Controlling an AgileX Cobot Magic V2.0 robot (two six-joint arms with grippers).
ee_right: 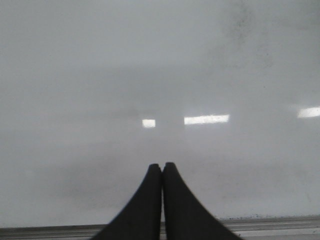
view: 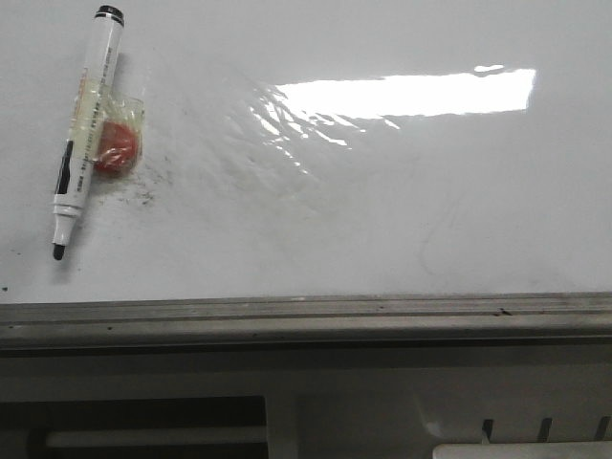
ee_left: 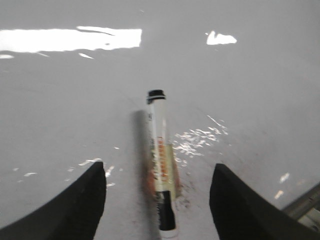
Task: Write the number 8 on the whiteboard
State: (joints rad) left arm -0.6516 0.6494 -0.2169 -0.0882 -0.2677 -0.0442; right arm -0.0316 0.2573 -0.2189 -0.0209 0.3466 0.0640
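The whiteboard (view: 382, 210) is glossy white with faint smears and a bright glare; no number 8 shows on it. A white marker (view: 86, 134) with black ends lies on it at the left, uncapped tip toward the near edge, beside a red blob under clear tape (view: 117, 148). Neither gripper shows in the front view. In the left wrist view my left gripper (ee_left: 157, 172) is open above the board, its fingers either side of the marker (ee_left: 161, 170) and apart from it. In the right wrist view my right gripper (ee_right: 162, 166) is shut and empty over bare whiteboard (ee_right: 150, 75).
A grey metal edge rail (view: 306, 316) runs along the board's near edge; it also shows in the right wrist view (ee_right: 280, 223). Below it is a grey panel with slots (view: 535, 426). Small dark specks lie near the marker.
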